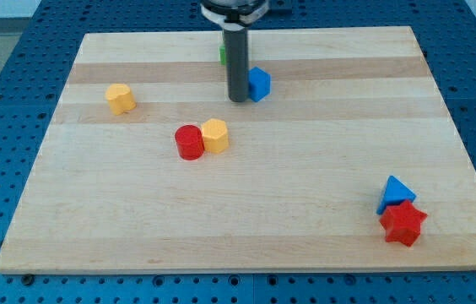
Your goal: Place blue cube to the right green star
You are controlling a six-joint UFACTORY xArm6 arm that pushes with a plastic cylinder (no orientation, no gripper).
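The blue cube (259, 84) sits near the view's top centre of the wooden board (246, 211). My tip (238, 99) is right against the cube's left side. A sliver of green, the green star (222, 55), shows just left of the rod, above the tip; most of it is hidden behind the rod. The blue cube lies to the right of and slightly below that green block.
A yellow block (121, 98) lies at the left. A red cylinder (189, 142) touches a yellow hexagonal block (215, 135) at the centre. A blue triangle (397, 192) touches a red star (403, 223) at the bottom right.
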